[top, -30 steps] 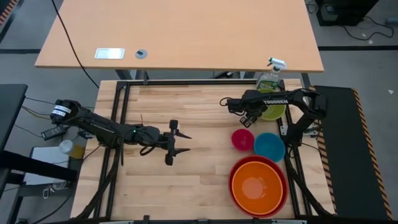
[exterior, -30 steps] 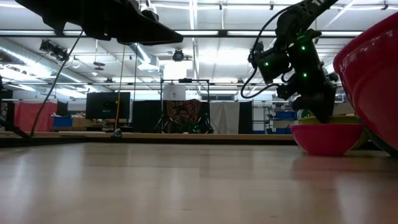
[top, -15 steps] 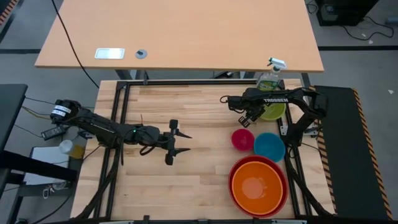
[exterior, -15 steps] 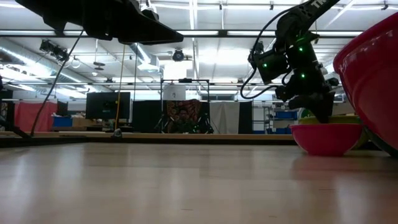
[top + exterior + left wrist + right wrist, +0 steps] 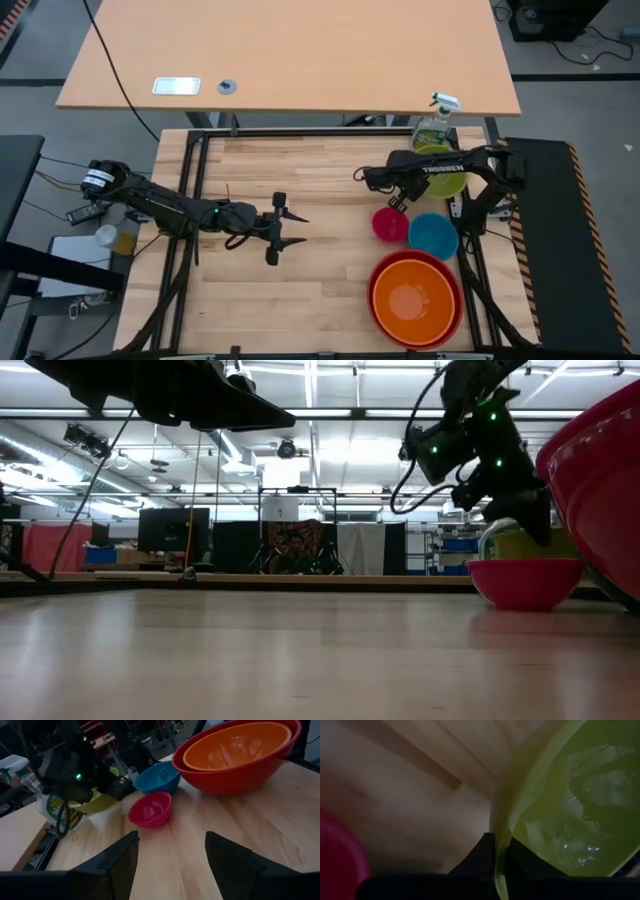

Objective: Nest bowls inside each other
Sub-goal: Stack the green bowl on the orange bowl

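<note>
My right gripper (image 5: 398,198) is shut on the lime green bowl (image 5: 445,180) at the far right of the table, with the bowl raised off the wood (image 5: 512,540). Toward the near edge from it, the pink bowl (image 5: 389,225) and the blue bowl (image 5: 433,237) rest on their bases. The orange bowl (image 5: 413,297) sits inside the red bowl (image 5: 452,322) at the near right. My left gripper (image 5: 290,230) hovers open over the table's middle with nothing between its fingers. My right gripper pinches the lime green bowl's rim (image 5: 498,839), on the side toward the table's middle, with one finger inside the bowl and one outside. The fingers slant down from above. The bowl is lifted clear of the table and tilted, above and behind the pink bowl (image 5: 525,580).
A green spray bottle (image 5: 435,124) with a white trigger stands at the far right edge, just beyond the lime bowl. A black metal frame (image 5: 190,200) borders the table. The left half of the wood is bare.
My right gripper has shut on the lime green bowl's rim and risen a little toward the near edge. The bowl, which sat low behind the pink bowl, now hangs lifted and tipped.
</note>
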Controlling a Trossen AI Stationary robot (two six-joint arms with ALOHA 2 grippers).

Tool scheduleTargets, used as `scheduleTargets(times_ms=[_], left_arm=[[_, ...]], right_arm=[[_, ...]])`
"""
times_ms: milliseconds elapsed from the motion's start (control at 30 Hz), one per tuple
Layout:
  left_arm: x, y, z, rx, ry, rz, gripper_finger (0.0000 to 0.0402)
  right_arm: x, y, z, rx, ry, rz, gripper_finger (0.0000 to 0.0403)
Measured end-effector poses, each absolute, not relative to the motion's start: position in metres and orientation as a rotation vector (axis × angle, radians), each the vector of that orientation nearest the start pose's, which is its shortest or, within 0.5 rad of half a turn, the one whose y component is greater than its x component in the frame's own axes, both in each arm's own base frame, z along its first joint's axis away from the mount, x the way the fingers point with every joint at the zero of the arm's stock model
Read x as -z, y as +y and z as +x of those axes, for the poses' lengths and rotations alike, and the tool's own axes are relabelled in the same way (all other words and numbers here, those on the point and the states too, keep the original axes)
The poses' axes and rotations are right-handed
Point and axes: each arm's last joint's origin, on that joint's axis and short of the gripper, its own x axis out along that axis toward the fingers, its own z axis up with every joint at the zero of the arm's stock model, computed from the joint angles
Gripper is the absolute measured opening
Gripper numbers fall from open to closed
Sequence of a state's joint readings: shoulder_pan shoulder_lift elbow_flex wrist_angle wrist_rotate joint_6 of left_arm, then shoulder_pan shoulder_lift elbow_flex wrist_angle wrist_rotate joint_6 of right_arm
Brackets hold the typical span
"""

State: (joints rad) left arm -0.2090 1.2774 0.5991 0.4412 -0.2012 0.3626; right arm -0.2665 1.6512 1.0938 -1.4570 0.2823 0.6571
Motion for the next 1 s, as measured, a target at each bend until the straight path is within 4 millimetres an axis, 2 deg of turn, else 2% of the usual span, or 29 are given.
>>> scheduleTargets(times_ms=[300,500,767,1000], left_arm=[[-0.227,-0.048,0.261,0.046,0.229,0.419,0.0233],[-0.226,-0.048,0.261,0.047,0.231,0.420,0.0233],[-0.226,-0.048,0.261,0.045,0.235,0.399,0.0233],[-0.226,-0.048,0.261,0.044,0.234,0.390,0.0233]], right_arm=[[-0.237,-0.034,0.250,0.981,1.742,0.306,0.0031],[-0.256,0.002,0.263,0.917,1.637,0.299,0.0031],[-0.281,0.064,0.266,0.770,1.558,0.348,0.0031],[-0.318,0.126,0.254,0.613,1.448,0.417,0.0031]])
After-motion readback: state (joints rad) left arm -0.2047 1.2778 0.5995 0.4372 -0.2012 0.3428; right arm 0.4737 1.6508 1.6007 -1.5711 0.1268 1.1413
